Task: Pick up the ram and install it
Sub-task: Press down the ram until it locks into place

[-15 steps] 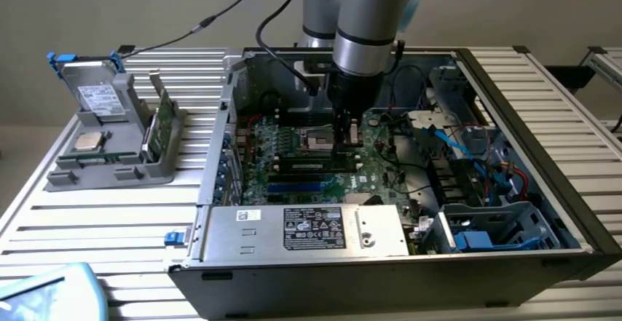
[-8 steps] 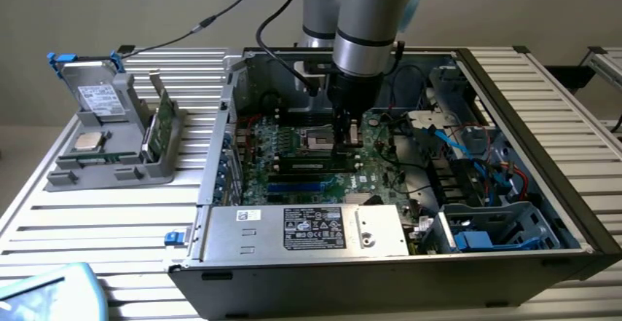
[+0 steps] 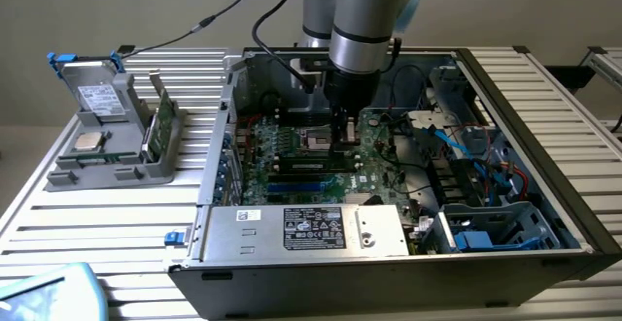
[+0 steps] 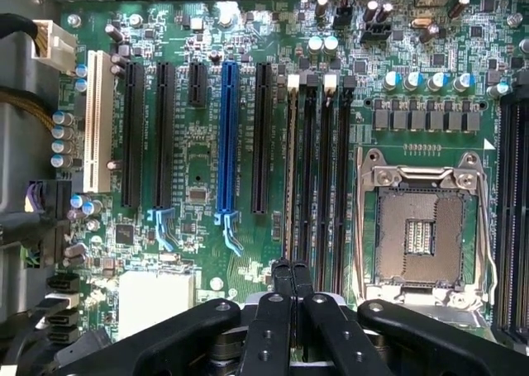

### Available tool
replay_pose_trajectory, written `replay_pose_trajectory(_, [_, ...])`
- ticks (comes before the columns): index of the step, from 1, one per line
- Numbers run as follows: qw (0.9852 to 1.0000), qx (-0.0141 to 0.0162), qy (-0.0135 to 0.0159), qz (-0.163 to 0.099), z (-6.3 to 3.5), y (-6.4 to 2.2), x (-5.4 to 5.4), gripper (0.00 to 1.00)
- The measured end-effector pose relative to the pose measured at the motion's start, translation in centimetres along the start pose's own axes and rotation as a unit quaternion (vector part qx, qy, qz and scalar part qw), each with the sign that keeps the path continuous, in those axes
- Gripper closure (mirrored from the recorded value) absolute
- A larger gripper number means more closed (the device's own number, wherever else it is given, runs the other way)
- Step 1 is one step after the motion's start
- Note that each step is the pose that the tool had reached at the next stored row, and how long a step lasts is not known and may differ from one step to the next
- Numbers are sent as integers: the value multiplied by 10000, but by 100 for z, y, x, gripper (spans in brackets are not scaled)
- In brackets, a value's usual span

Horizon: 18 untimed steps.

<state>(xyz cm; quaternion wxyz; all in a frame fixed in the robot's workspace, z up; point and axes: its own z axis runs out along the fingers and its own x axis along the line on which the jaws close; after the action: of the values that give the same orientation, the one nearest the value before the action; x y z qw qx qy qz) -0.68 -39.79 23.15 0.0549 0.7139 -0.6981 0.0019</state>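
Black metal gripper [image 4: 291, 281], fingers closed together, sits over the green motherboard [image 4: 198, 194], past a long blue plastic slot [image 4: 228, 128], at the end of the thin green ram [image 4: 291, 178] standing edge-on in a black slot beside the silver processor socket [image 4: 426, 227].

Ram [image 4: 291, 178]: seen edge-on; chips too small to tell.
Tool [image 4: 291, 287]: base cut off at 6 o'clock edge.
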Motion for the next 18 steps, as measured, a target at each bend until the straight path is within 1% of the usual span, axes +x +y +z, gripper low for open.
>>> replay_pose_trajectory(4, [10000,35,1,3,5,91,1,89])
replay_pose_trajectory(5, [10000,55,1,5,9,138,0,89])
replay_pose_trajectory(9, [10000,91,2,7,16,230,-2,89])
replay_pose_trajectory(14, [9999,124,3,10,24,340,-3,89])
replay_pose_trajectory(15, [9999,134,3,11,27,383,-4,89])
replay_pose_trajectory(18, [9999,148,3,13,32,448,-6,89])
